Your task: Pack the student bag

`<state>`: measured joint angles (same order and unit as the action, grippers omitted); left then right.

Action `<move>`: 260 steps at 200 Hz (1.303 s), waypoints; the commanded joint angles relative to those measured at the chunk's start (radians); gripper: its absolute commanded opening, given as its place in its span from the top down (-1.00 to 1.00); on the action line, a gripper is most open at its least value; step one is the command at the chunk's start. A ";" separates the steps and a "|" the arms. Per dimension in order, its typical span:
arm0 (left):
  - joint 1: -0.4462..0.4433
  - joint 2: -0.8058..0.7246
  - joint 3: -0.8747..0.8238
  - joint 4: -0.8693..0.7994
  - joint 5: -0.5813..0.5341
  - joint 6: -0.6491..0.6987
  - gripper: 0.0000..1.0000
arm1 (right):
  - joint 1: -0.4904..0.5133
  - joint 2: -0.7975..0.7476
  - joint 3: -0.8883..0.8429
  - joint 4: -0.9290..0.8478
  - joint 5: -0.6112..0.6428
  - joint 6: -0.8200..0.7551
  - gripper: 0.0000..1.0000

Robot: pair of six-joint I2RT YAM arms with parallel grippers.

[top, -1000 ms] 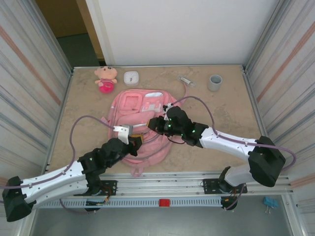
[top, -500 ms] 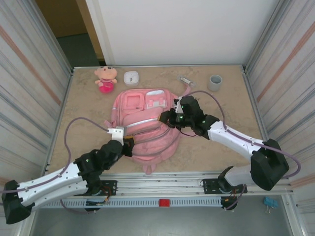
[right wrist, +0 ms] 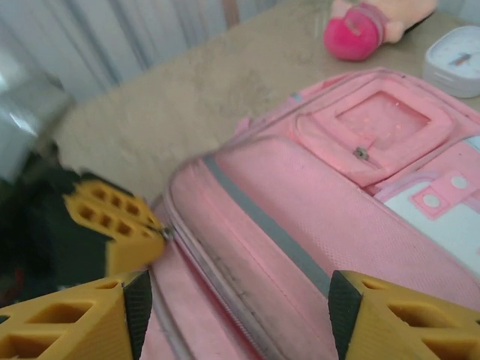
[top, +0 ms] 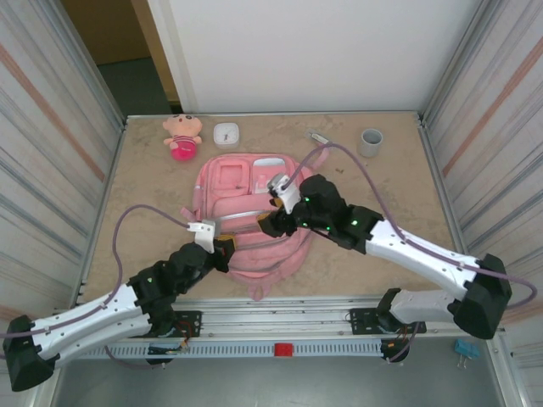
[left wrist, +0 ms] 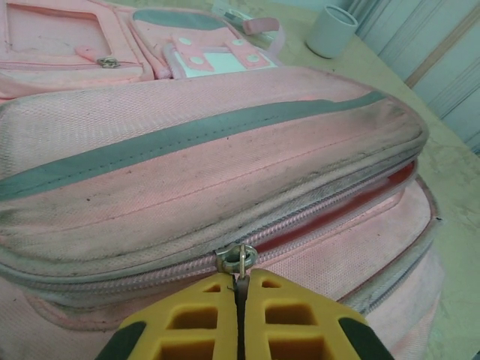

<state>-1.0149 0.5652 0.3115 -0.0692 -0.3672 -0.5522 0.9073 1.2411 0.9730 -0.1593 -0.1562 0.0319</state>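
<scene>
Student bag (top: pixel 237 188) lay flat on worktop (top: pixel 382 195), just ahead of left pincer and beneath right pincer | left pincer (left wrist: pixel 240 300) was clamped tight on zipper pull (left wrist: pixel 238 259) of the bag's big compartment, zip partly open past it | right pincer (right wrist: pixel 240 315) hung spread wide above the bag, gripping nothing

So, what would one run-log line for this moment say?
left hand: shut on zipper pull | right hand: open above student bag | zip: partly open | plush doll, grey cup: on table
</scene>
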 commanded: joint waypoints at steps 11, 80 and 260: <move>0.006 -0.044 -0.013 0.075 0.024 0.040 1.00 | 0.013 0.102 0.010 0.007 -0.037 -0.368 -0.32; 0.015 -0.084 -0.043 0.103 0.043 0.052 1.00 | 0.042 0.257 0.072 0.001 -0.091 -0.534 -0.20; 0.334 -0.217 -0.054 -0.164 -0.010 0.006 1.00 | -0.237 0.051 0.074 -0.296 -0.665 -0.828 1.00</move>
<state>-0.7937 0.3138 0.2619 -0.1879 -0.2455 -0.5426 0.7090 1.3270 0.9802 -0.3286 -0.6914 -0.7277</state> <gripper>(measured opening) 0.070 0.093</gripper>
